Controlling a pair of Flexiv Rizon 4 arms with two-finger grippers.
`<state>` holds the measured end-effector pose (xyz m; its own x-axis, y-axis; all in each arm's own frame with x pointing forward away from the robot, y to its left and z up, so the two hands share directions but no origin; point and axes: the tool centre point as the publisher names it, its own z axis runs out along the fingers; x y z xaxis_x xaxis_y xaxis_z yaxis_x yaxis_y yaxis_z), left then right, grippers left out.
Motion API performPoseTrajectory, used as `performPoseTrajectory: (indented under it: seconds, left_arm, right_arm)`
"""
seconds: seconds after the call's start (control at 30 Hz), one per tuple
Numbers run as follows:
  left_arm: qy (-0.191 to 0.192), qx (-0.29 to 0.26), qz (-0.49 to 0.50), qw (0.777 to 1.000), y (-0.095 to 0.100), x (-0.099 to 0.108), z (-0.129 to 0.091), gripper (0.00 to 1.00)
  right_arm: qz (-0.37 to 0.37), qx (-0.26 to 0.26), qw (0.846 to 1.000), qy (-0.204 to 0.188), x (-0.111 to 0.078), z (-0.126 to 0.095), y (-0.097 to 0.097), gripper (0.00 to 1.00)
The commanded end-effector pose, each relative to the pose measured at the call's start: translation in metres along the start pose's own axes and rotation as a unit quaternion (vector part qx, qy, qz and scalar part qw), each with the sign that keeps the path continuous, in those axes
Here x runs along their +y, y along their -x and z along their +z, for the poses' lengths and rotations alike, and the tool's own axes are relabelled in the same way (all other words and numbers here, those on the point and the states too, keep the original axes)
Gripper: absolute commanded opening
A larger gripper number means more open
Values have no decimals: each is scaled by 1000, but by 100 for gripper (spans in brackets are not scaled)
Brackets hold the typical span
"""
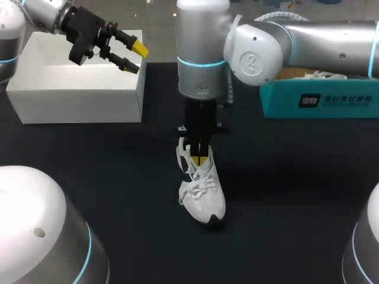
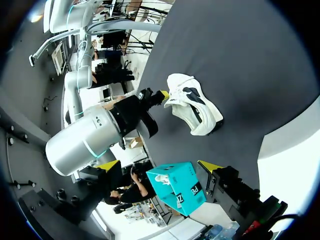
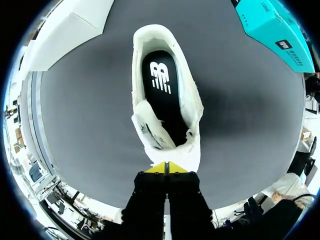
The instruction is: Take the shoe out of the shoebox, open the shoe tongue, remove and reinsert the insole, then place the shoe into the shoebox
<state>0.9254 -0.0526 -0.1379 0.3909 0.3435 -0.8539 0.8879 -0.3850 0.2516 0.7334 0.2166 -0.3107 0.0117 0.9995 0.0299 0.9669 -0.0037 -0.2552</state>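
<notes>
1. Found the dark cloth-covered table (image 1: 296, 195) bearing everything, with its middle given over to the shoe, presumably so either arm could get at it.
2. Saw the white open-topped cardboard box (image 1: 77, 89) at the left rear and the teal printed cardboard shoebox (image 1: 320, 100) at the right rear. Judged both set back, well apart from the shoe, to leave working room.
3. Saw the white lace-up sneaker (image 1: 204, 198) upright on its sole mid-table, outside both boxes, mouth facing up as insole work would need.
4. Made out the black insole with a white logo (image 3: 162, 95) lying flat inside, and the striped white tongue (image 3: 150, 127) at the end nearest the right arm's fingers.
5. Saw the right arm (image 1: 201, 53) coming in past the middle, wrist pointing straight down. Found the right gripper (image 3: 167, 167) closed narrow, tips meeting at the shoe's upper by the tongue. Could not tell whether fabric was pinched.
6. Saw the left arm (image 1: 47, 15) above the white box, with the left gripper (image 1: 131, 55) spread wide and empty. Judged it on standby.
</notes>
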Motion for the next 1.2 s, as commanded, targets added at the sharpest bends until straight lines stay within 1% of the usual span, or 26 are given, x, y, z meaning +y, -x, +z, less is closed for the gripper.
performPoseTrajectory:
  seconds: [0.03,0.2,0.33,0.43,0.63,0.77,0.83,0.97,1.2]
  left_arm:
    - [0,1,1,1000,0,0,0,100]
    - [0,1,1,1000,0,0,0,100]
    - [0,1,1,1000,0,0,0,100]
    - [0,1,1,1000,0,0,0,100]
    - [0,1,1,1000,0,0,0,100]
    - [0,1,1,1000,0,0,0,100]
    - [0,1,1,1000,0,0,0,100]
    - [0,1,1,1000,0,0,0,100]
    - [0,1,1,1000,0,0,0,100]
  right_arm:
    - [-1,12,1000,0,12,9,10,0]
    - [-7,9,1000,11,31,14,13,0]
    - [-13,9,1000,13,39,16,10,0]
    - [-17,9,1000,11,39,15,7,0]
    - [-20,-6,1000,9,25,4,2,0]
    - [-21,-14,1000,18,22,2,0,0]
    - [-22,-12,999,27,24,5,1,0]
    - [-27,-4,999,23,37,15,8,0]
    - [-36,-8,999,31,53,18,10,0]
